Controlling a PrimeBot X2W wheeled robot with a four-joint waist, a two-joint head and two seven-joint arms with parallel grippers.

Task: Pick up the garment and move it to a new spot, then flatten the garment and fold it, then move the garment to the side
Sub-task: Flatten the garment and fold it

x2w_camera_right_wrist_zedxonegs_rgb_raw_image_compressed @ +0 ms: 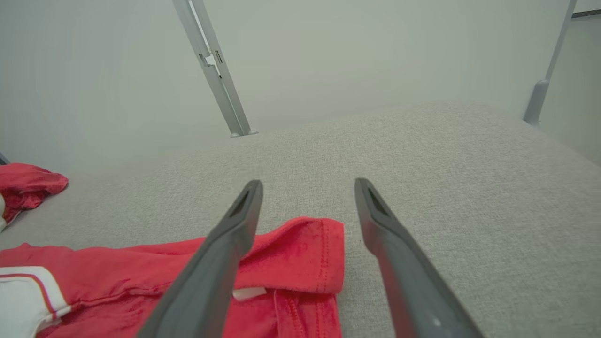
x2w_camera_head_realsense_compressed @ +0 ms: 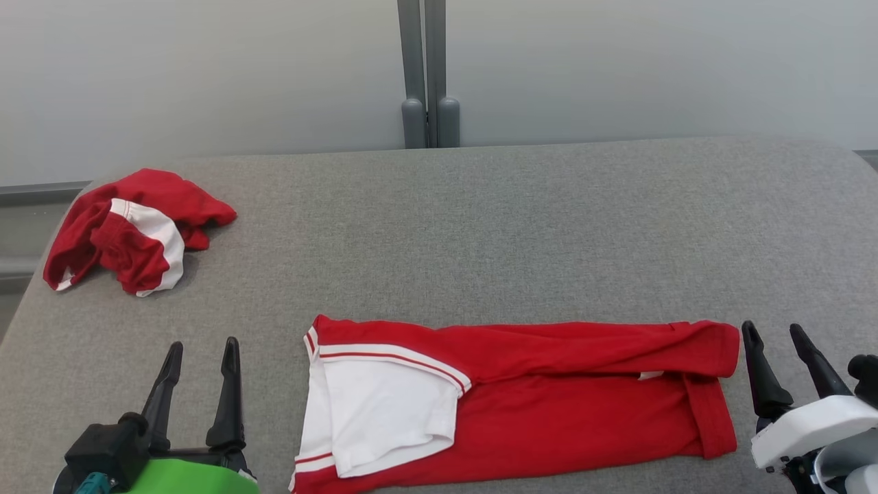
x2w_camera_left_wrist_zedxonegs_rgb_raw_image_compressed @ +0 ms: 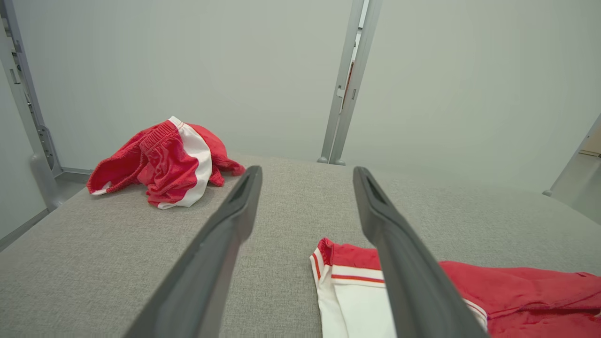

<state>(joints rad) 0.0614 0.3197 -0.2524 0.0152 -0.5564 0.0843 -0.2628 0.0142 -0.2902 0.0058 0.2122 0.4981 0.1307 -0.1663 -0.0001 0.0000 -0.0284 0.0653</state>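
A grey fabric-covered table [x2w_camera_head_realsense_compressed: 549,219] stands against a pale wall, and the red-and-white garment [x2w_camera_head_realsense_compressed: 549,412] lies folded into a long band at the table's near edge, its long axis running left to right between the two arms. The right gripper [x2w_camera_head_realsense_compressed: 773,328] is just beside the band's red hemmed end, while the left gripper [x2w_camera_head_realsense_compressed: 204,344] is near the white-trimmed end but farther off. Both have their fingers spread wide, holding and touching nothing, and crumpled red shorts [x2w_camera_head_realsense_compressed: 130,230] lie well apart at the far left.
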